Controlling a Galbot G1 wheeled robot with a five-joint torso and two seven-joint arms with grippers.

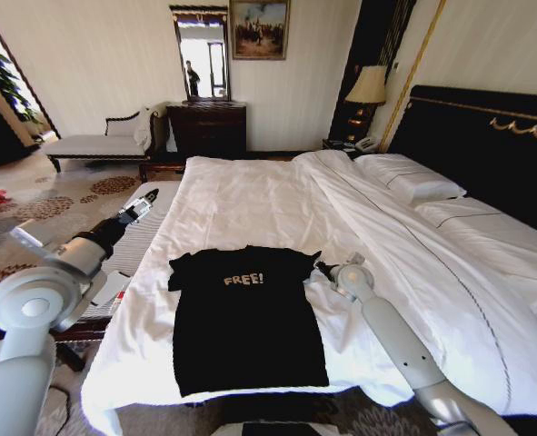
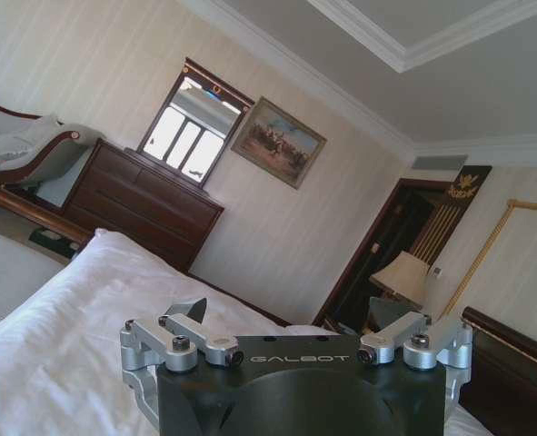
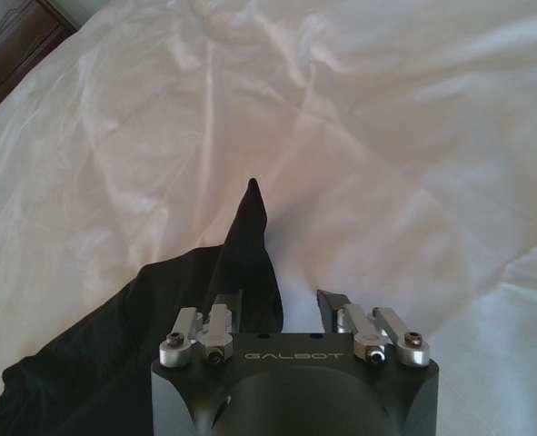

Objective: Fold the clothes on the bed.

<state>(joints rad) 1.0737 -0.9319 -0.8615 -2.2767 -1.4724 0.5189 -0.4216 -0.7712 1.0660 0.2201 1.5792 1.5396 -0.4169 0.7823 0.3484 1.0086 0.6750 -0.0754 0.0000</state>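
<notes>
Lying flat on the white-sheeted bed (image 1: pixel 250 195), the black cotton "FREE!" T-shirt (image 1: pixel 245 318) has its sleeve tip between the right gripper (image 3: pixel 282 304)'s parted jaws, seemingly ungripped; the left gripper (image 1: pixel 145 204) hovers open.

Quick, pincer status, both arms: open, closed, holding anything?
Left pincer: open, empty, raised off the bed's left edge.
Right pincer: open, holding nothing, at the T-shirt's right sleeve.

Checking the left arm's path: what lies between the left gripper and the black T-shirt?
In the head view, bare white sheet at the bed's edge separates the left gripper, raised beside the bed, from the T-shirt.
</notes>
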